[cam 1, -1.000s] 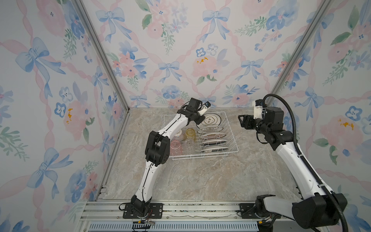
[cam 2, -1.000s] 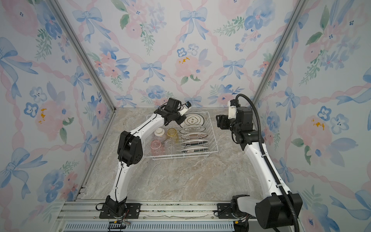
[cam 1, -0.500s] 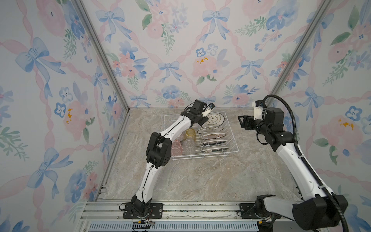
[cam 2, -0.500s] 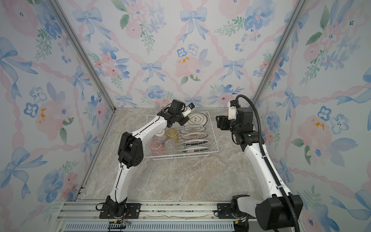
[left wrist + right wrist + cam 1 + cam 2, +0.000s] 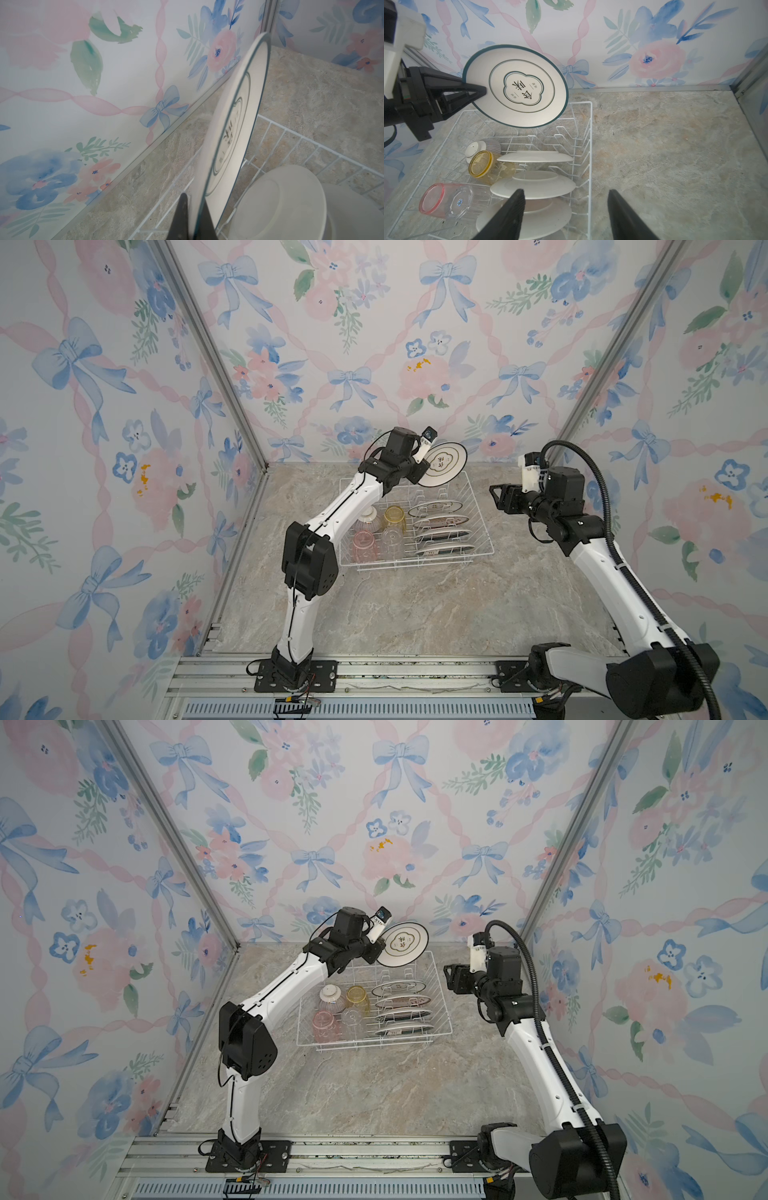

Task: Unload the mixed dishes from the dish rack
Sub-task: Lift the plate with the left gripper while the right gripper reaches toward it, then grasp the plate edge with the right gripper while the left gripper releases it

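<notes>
My left gripper (image 5: 425,467) is shut on the rim of a white plate with a dark rim (image 5: 443,463), held tilted in the air above the far end of the dish rack (image 5: 483,526). In the left wrist view the plate (image 5: 234,128) stands edge-on between the fingers. Several plates (image 5: 436,508) stand in the rack's slots, beside a ribbed bowl (image 5: 368,517) and yellow (image 5: 394,516), pink (image 5: 363,542) and clear (image 5: 392,541) tumblers, all upside down. My right gripper (image 5: 496,495) hovers open to the right of the rack, touching nothing.
The floral back wall (image 5: 457,377) rises just behind the rack and the lifted plate. Bare marble tabletop (image 5: 415,605) lies in front of the rack and to its right. An aluminium rail (image 5: 374,672) with both arm bases runs along the front edge.
The left gripper has lifted the plate up out of the rack's far slot. The right gripper's jaws have narrowed a little; that arm has hardly moved.
</notes>
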### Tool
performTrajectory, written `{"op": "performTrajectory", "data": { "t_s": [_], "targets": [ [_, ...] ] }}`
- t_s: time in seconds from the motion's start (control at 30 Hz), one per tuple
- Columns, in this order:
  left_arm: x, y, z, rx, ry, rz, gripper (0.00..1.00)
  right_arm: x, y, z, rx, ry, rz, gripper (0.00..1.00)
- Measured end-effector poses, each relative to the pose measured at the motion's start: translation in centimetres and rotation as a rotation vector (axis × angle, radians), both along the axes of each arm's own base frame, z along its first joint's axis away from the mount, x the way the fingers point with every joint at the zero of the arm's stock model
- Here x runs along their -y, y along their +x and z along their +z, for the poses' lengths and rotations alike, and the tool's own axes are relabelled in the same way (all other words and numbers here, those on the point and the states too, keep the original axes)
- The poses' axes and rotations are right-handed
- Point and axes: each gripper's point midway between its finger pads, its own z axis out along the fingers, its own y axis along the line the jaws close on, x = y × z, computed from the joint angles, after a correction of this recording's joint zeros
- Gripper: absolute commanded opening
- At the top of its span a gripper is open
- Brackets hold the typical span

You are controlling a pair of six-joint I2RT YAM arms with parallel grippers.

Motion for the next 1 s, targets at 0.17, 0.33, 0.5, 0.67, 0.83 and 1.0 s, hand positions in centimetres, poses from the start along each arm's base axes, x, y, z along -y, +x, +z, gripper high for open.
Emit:
{"op": "performTrajectory", "data": {
  "t_s": [0.17, 0.33, 0.5, 0.67, 0.83, 1.0],
  "targets": [
    [-1.4, -0.5, 2.1, -0.057, -0.137, -0.026, 0.0, -0.8, 0.1, 0.6, 0.018, 0.135, 0.075, 0.6],
    [-2.2, -1.7, 2.9, -0.164, -0.283, -0.083, 0.0, -1.5, 0.4, 1.2, 0.024, 0.31, 0.159, 0.6],
    [-0.7, -3.7, 3.0, -0.295, -0.403, -0.179, 0.0, -3.3, 0.8, 1.7, 0.018, 0.446, 0.27, 0.6],
    [0.7, -5.5, 3.4, -0.388, -0.479, -0.259, 0.0, -4.0, 1.0, 1.5, 0.001, 0.51, 0.311, 0.62],
    [1.6, -6.8, 3.9, -0.445, -0.526, -0.316, 0.0, -4.0, 1.2, 1.8, 0.012, 0.518, 0.315, 0.62],
    [2.6, -7.6, 4.2, -0.483, -0.559, -0.363, 0.0, -4.2, 1.3, 2.0, 0.022, 0.534, 0.323, 0.58]
  ]
}}
